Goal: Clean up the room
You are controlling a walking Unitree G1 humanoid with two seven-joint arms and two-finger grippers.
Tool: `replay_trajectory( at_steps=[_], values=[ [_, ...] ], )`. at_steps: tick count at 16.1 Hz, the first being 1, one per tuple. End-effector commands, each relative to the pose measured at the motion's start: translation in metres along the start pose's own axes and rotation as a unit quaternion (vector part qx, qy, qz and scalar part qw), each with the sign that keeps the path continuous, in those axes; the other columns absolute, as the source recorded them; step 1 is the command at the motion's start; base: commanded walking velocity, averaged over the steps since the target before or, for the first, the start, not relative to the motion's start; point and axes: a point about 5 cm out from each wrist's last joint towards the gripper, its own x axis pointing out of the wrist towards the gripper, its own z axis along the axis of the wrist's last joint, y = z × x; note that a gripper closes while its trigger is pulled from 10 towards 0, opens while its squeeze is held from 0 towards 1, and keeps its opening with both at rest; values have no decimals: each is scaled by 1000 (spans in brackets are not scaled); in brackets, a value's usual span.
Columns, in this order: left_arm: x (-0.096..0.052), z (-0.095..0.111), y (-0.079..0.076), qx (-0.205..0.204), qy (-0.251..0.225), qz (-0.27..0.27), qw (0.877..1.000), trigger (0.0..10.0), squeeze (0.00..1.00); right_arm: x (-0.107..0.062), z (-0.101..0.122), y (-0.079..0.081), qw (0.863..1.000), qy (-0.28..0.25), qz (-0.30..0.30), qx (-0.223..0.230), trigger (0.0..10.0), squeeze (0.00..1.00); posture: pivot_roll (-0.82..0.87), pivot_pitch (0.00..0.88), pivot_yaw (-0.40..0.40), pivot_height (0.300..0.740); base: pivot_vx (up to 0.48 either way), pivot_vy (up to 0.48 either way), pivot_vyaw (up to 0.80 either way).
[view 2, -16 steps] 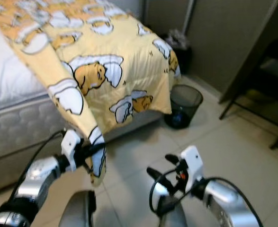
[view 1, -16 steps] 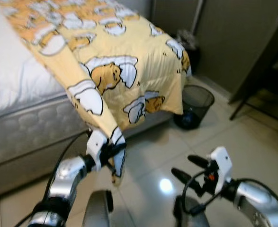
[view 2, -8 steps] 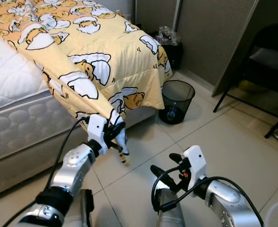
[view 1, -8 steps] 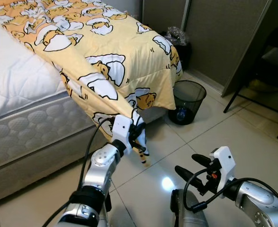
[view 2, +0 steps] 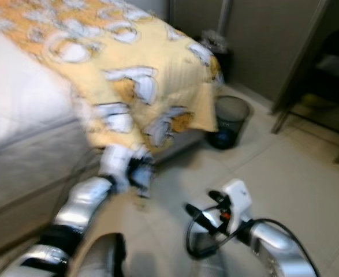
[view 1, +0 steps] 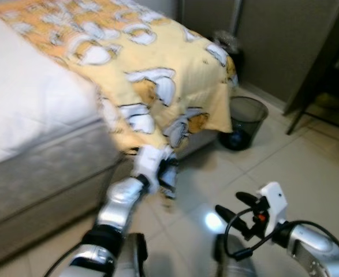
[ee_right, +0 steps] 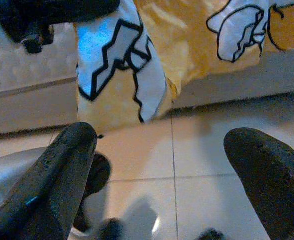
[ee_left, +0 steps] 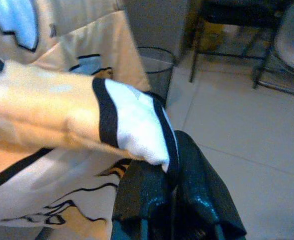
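- We see the left gripper (ee_left: 172, 197) clamped on a corner of the yellow blanket (view 1: 175, 75), its two black fingers pinching the cloth's white-and-black printed edge.
- The blanket lies across the bed (view 1: 36, 115); its free end hangs over the foot, near the wire wastebasket (view 1: 245, 115) on the tiled floor (view 1: 285, 167).
- Compared with half a second ago, the left gripper sits at about the same height and closer to the mattress side; the whole head view is blurred and shifted, so the camera has moved.
- The right gripper (view 1: 234, 209) hovers over the floor with its fingers (ee_right: 267, 170) spread wide, holding nothing.
- We judge the held corner is being carried toward the bed to straighten the blanket; spreading is not yet done.
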Motion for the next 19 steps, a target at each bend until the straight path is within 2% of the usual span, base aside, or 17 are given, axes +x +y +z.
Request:
replay_trajectory(
  at_steps=[1,5,8,12,14,16,17,19],
  values=[
    [-5,0,12,10,5,12,1000,10000,0,2,1,3,1000,-5,4,-4,10000,0,-151,0,36,587,0,469,0],
    [-10,-7,14,3,16,7,1000,10000,0,2,-2,2,1000,2,7,-6,10000,0,-153,0,36,587,0,469,0],
    [-12,-14,7,-8,22,-14,1000,10000,0,0,-6,2,1000,6,6,-6,10000,0,-160,0,39,587,0,465,0],
    [-18,-20,7,10,24,-25,999,10000,0,-2,-8,4,1000,7,6,-4,10000,0,-165,0,45,587,0,326,0],
    [-28,-31,15,17,42,-13,999,10000,0,-3,-10,6,1000,8,6,-3,10000,0,-164,0,46,587,0,0,0],
    [-42,-48,21,-9,60,13,998,10000,0,-4,-11,7,1000,9,7,-2,10000,0,-163,0,44,587,0,0,0],
    [-55,-63,23,-24,76,31,996,10000,0,-5,-12,8,1000,11,8,-1,10000,0,-162,0,41,587,0,0,0],
    [-69,-81,16,-29,94,30,995,10000,0,-7,-13,8,1000,13,10,-1,10000,0,-162,0,34,587,0,0,0]
  ],
)
